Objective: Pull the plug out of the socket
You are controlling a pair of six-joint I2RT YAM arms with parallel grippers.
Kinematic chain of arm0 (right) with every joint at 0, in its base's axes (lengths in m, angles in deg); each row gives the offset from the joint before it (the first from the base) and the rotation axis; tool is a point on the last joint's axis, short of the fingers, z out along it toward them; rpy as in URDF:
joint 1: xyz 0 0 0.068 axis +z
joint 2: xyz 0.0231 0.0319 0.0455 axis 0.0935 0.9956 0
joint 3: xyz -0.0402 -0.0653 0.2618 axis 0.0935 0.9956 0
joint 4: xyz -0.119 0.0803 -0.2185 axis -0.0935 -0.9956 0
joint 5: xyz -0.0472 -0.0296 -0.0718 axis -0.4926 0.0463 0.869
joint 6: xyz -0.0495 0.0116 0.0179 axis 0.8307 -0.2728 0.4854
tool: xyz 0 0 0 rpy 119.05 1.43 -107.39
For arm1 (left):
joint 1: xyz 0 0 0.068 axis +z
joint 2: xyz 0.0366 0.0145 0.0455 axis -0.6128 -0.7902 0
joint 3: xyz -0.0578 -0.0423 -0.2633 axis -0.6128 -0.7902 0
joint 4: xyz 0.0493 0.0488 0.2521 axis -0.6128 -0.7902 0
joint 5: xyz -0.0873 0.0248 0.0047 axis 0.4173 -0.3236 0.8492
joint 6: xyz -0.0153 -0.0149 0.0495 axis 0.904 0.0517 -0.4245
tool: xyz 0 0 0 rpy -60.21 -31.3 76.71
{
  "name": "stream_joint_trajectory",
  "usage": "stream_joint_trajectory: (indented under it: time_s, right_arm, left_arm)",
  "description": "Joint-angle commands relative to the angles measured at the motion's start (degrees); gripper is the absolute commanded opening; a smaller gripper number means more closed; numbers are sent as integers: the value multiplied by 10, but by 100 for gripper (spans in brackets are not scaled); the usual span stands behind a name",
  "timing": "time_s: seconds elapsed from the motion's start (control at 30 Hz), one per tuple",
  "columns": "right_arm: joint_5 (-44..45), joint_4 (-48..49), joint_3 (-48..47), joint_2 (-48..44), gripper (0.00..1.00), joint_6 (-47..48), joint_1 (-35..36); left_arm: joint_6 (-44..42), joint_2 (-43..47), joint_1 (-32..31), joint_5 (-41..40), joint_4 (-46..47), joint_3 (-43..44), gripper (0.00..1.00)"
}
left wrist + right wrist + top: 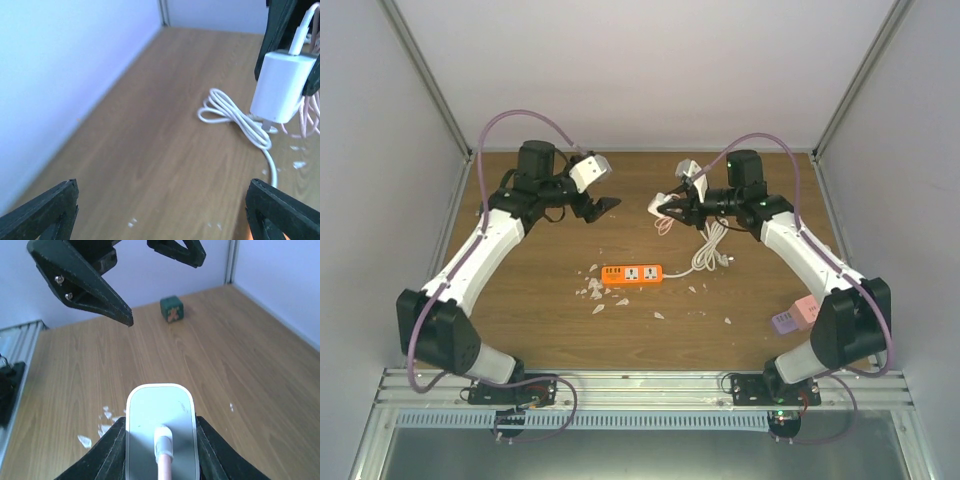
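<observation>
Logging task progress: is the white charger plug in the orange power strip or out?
Out. The right gripper holds the white charger plug in the air, prongs bare, apart from the orange power strip.

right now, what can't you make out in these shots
- Right wrist: charger hides its own prongs behind its body
- Top: power strip sockets too small to tell apart
- Left wrist: pink cable cut off by right edge
- Right wrist: marking on green cube too small to read
</observation>
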Motion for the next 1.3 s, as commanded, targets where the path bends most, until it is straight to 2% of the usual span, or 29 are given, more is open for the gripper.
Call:
stream_joint_trajectory:
  time_s: [0.0,0.1,0.2,0.27,0.37,0.57,0.93,1.27]
  right_arm:
    - [-43,121,-10,-23,4,-140,-1]
    - [-36,176,-2,-27,4,-214,-1]
    - [-31,221,1,-23,4,-280,-1]
    - [-34,253,7,-20,4,-322,0]
    - [-37,288,15,-19,4,-360,-1]
    - [-32,304,24,-22,4,-377,2]
    - [-27,316,27,-19,4,-384,14]
    - [-32,357,38,-18,4,-442,15]
  left_arm:
    - [2,45,-17,-36,106,-21,91]
    - [-21,70,-50,-56,132,-32,91]
    - [-50,81,-87,-116,158,-39,91]
    - [-49,79,-106,-162,171,-36,90]
    - [-47,75,-124,-188,179,-25,87]
    - [-60,73,-154,-205,196,-26,81]
    - [-67,49,-190,-241,220,-20,79]
    - [-74,24,-193,-271,245,-21,75]
